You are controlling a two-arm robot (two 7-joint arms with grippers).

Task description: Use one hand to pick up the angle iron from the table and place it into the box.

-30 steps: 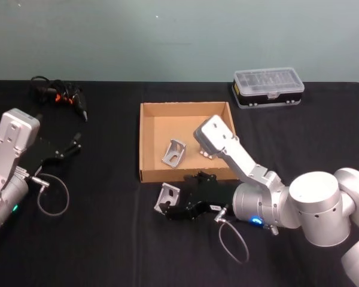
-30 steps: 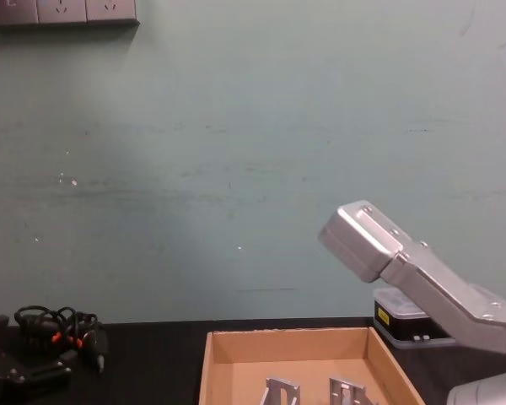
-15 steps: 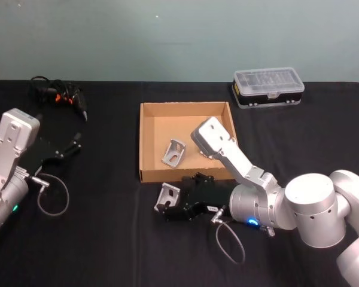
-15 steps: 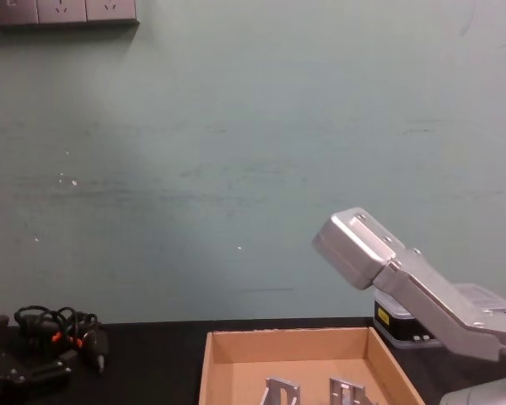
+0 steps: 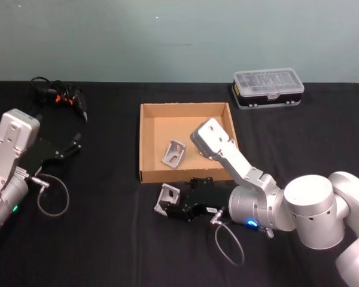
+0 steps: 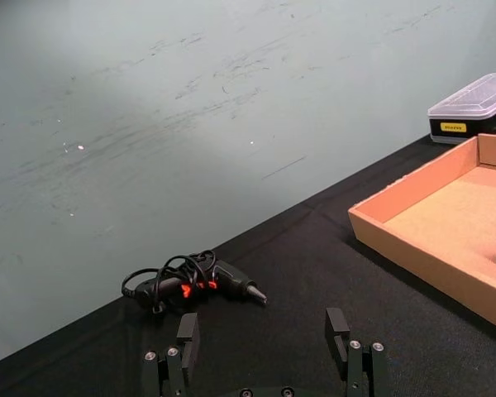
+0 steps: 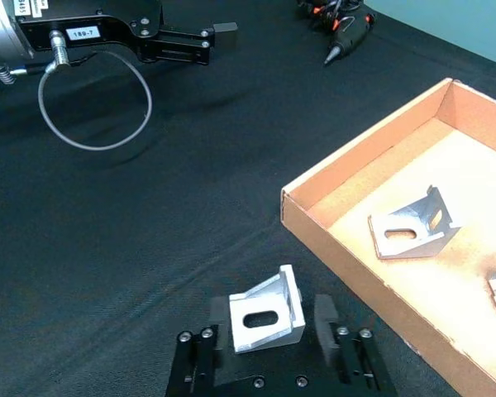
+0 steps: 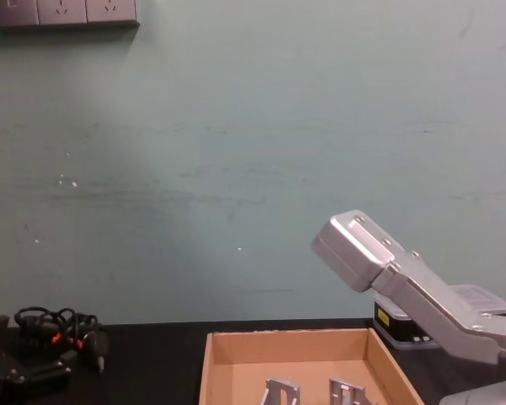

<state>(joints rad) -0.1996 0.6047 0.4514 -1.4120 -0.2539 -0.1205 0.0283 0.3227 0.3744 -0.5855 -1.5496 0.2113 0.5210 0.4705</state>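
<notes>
An angle iron (image 5: 167, 195), a small silver bracket with a slotted hole, lies on the black table (image 5: 102, 239) just in front of the tan cardboard box (image 5: 145, 143). My right gripper (image 5: 171, 207) is low on the table and closing. Its black fingers (image 7: 325, 318) stand on either side of that angle iron (image 7: 267, 306), close to its sides. Inside the box lies another angle iron (image 5: 175, 153), and the chest view shows two brackets (image 8: 282, 393) there. My left gripper (image 6: 263, 343) is parked open at the table's left side (image 5: 63, 151).
A clear-lidded black case (image 5: 268, 87) stands at the back right. A black tool with tangled cables (image 5: 61, 97) lies at the back left. My right arm's silver link (image 5: 218, 143) hangs over the box's right part. A cable loop (image 5: 52, 195) lies by the left arm.
My right arm has shifted slightly left and lower, bringing its fingers closer around the angle iron on the table. The angle iron and the left arm have stayed put.
</notes>
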